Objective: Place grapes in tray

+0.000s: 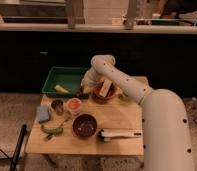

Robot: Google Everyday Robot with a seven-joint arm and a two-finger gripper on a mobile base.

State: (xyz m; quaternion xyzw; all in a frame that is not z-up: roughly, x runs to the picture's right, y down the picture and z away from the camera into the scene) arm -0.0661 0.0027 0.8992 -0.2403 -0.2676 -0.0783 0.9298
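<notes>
The green rectangular tray (67,76) stands at the back left of the wooden table. A pale yellow piece (61,89) lies inside it near the front wall. My arm reaches in from the right, bends above the table and comes down to the gripper (84,91). The gripper is at the tray's front right corner, between the tray and a brown bowl (105,93). I cannot make out the grapes as a separate thing; if they are at the gripper's tip, they are hidden there.
The brown bowl holds pale pieces. In front are a small orange-filled bowl (73,105), a metal cup (57,105), a blue sponge (43,113), green pods (52,130), a dark bowl (85,125) and a white brush (118,134). A dark counter runs behind the table.
</notes>
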